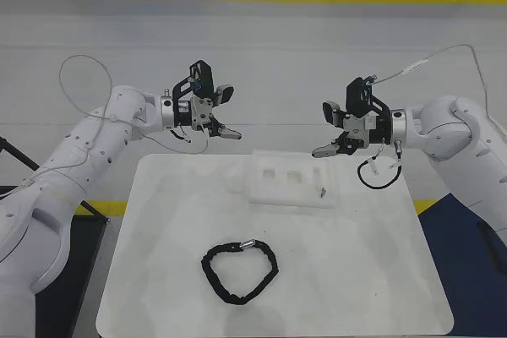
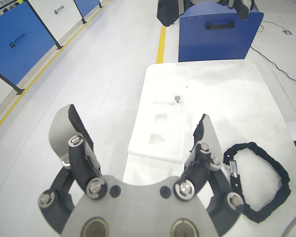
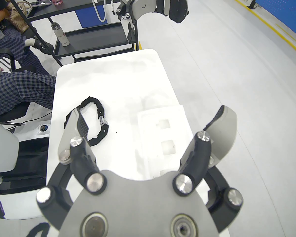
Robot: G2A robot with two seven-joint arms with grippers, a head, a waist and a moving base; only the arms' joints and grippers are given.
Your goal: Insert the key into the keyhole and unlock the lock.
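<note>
Top view. A white foam tray (image 1: 283,196) with rectangular recesses lies on the white table (image 1: 363,270), just right of the frame's centre. The recess at the tray's right end holds the small metal key (image 1: 320,192), which sits at that recess's edge. The two recesses to its left hold nothing.

The lock (image 1: 208,269), a black sleeved chain closed into a loop, lies flat on the table in the lower centre of the frame, well apart from the tray. Its silver lock cylinder (image 1: 248,245) sits at the top of the loop.

The left gripper (image 1: 229,112) hangs in the upper left of the frame, above the table's far left corner and beside the tray's left end. Its jaws are spread wide, holding and touching nothing.

The right gripper (image 1: 324,131) hangs in the upper right of the frame, near the tray's right end and just above the key in the picture. Its jaws are likewise wide apart and grip nothing.
</note>
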